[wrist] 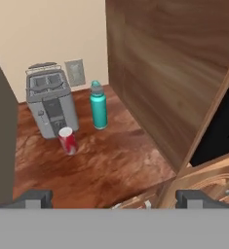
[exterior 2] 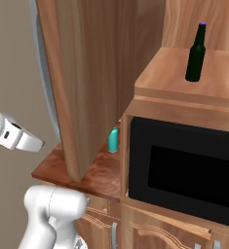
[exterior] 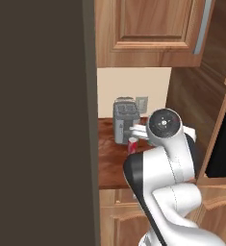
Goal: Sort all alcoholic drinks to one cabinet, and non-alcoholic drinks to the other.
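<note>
Kitchen nook with a reddish wood counter (wrist: 111,170) squeezed between a dark fridge-like wall on one side and a wooden cabinet side panel (wrist: 169,73) on the other. Using the grey toaster (wrist: 50,102) at the back as the landmark: the red soda can (wrist: 67,140) stands upright just in front of it, near its right corner, and the teal bottle (wrist: 99,105) stands upright just to the toaster's right, close to it but apart from the can. Both have their long axis vertical.

From the hand view, the gripper (wrist: 113,198) sits over the front edge of the counter with its fingers spread as wide as they go, holding nothing. The can lies ahead and a bit to the left of the hand, and it's the nearer of the two; the bottle is farther back, almost straight ahead. So the coming reach probably goes forward and slightly left if the can is first, with the fingers straddling it from the sides.

As for containers, the closed upper cabinet (exterior: 150,29) hangs above the toaster, contents not visible. Well to the right of the toaster, past the panel, the slim dark-green bottle (exterior 2: 196,52) with the purple cap stands upright on the wooden shelf above the microwave (exterior 2: 184,165), so that one looks already handled.
</note>
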Available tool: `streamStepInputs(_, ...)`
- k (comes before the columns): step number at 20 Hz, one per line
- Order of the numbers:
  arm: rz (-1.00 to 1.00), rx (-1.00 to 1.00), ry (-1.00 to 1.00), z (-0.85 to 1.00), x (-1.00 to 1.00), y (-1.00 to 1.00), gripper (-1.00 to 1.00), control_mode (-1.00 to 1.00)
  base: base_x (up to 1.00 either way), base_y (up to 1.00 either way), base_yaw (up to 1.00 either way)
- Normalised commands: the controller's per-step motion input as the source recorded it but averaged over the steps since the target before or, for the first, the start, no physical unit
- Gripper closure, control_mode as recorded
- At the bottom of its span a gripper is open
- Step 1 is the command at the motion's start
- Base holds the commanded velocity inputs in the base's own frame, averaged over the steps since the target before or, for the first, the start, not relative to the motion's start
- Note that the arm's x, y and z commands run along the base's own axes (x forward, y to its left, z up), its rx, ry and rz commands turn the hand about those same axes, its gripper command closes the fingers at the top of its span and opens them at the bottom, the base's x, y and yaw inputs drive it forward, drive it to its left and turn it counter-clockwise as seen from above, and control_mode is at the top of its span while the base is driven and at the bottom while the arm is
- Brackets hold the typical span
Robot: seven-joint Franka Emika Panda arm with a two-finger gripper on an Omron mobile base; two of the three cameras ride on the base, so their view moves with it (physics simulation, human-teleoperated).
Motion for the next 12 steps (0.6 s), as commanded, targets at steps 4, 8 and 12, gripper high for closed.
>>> streamStepInputs(4, -0.1, 0.0, 0.0, -0.49, 0.37, 0.0, -1.0, -1.0, 0.0, 0.0, 0.0)
streamStepInputs(8, -0.06, 0.0, 0.0, -0.51, 0.38, 0.01, -1.0, -1.0, 0.0, 0.0, 0.0)
streamStepInputs(12, -0.01, 0.0, -0.04, -0.41, 0.33, 0.03, -1.0, -1.0, 0.0, 0.0, 0.0)
